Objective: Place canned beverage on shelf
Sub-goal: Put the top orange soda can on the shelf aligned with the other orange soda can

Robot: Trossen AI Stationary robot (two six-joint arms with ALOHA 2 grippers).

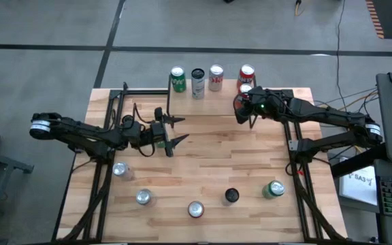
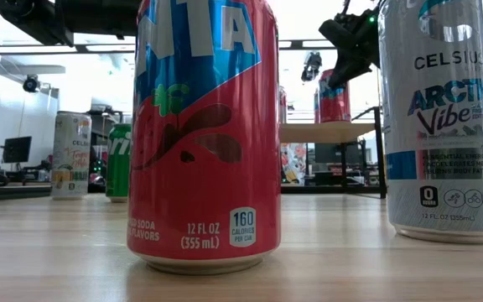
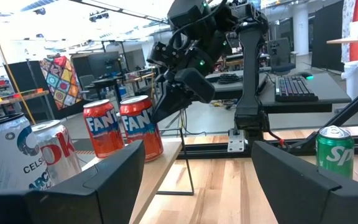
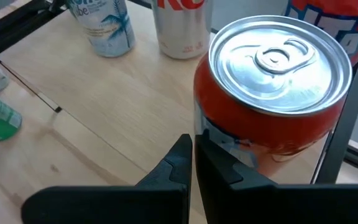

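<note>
My right end effector (image 1: 240, 109) hangs above the shelf's (image 1: 203, 95) right end, fingers pressed together and empty. Its wrist view shows the closed tips (image 4: 191, 165) just beside an orange can (image 4: 275, 93) standing upright on the shelf board; whether they touch it I cannot tell. The high view shows only two can tops there, the nearer one (image 1: 246, 88) half hidden by the arm. My left end effector (image 1: 172, 133) waits over the bench (image 1: 209, 170) left of centre, fingers spread, holding nothing. Its wrist view shows both orange cans (image 3: 143, 127) side by side at the shelf edge. Five more cans (image 1: 195, 209) stand along the bench's near side.
</note>
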